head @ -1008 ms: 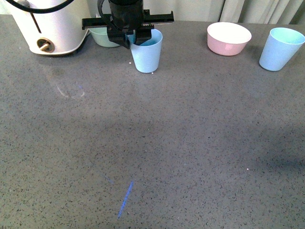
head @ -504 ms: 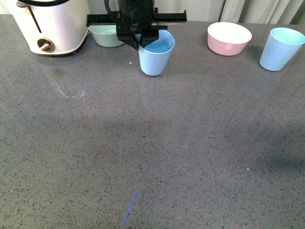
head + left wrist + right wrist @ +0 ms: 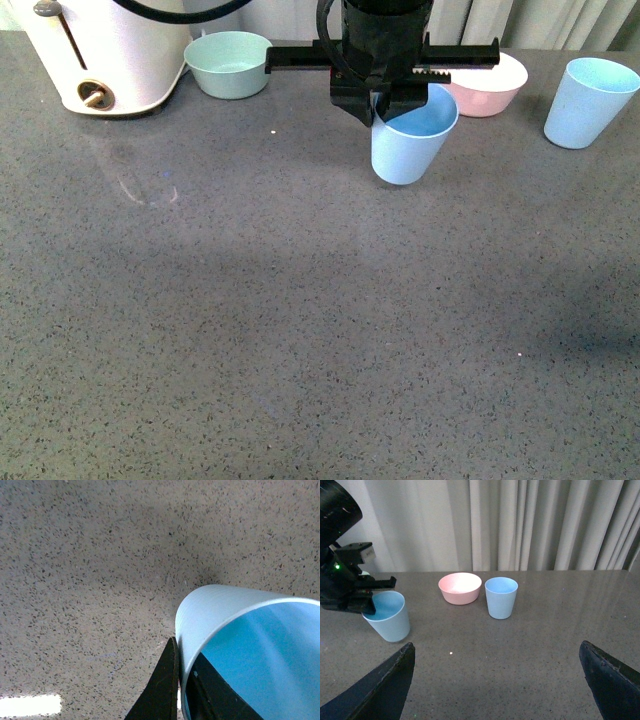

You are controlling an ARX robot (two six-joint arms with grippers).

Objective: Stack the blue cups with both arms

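Judged light, stiff and rather slick, the held blue cup (image 3: 410, 145) is pinched at its rim by the left gripper (image 3: 380, 108), one finger inside and one outside, and is tilted low over the table (image 3: 300, 300) in front of the pink bowl (image 3: 492, 88). The second blue cup (image 3: 588, 102) is stood upright at the far right, and the right gripper (image 3: 496, 680) is spread wide with nothing in it.

The held tapered plastic cup (image 3: 408, 150) and its standing twin (image 3: 590, 103) are pale blue, aqua inside. The round bowl (image 3: 495, 92) is pink with a white inside; the tabletop (image 3: 300, 330) is grey, dark-speckled.
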